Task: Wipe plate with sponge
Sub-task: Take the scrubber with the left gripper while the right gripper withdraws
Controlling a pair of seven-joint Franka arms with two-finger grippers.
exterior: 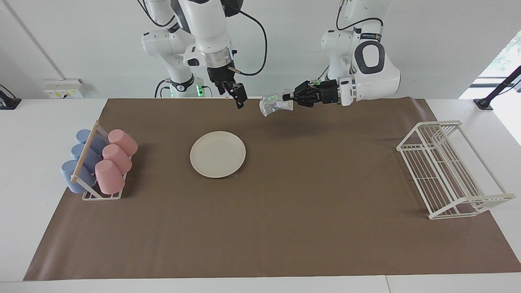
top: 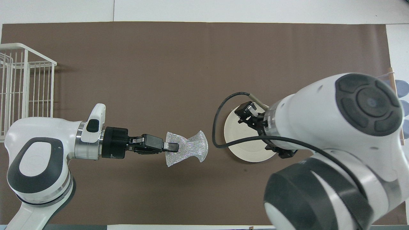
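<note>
The cream-white plate [exterior: 217, 154] lies flat on the brown mat [exterior: 285, 211], toward the right arm's end of the middle. In the overhead view the plate [top: 238, 145] is partly covered by the right arm. My left gripper [exterior: 290, 97] is shut on the silvery mesh sponge [exterior: 276, 103] and holds it in the air over the mat, beside the plate and apart from it. The sponge also shows in the overhead view [top: 187, 148], at the left gripper [top: 174, 147]. My right gripper [exterior: 234, 94] hangs open and empty, raised over the plate.
A rack of pink and blue cups [exterior: 99, 162] stands at the right arm's end of the mat. A white wire rack [exterior: 447, 171] stands at the left arm's end; it also shows in the overhead view [top: 25, 80].
</note>
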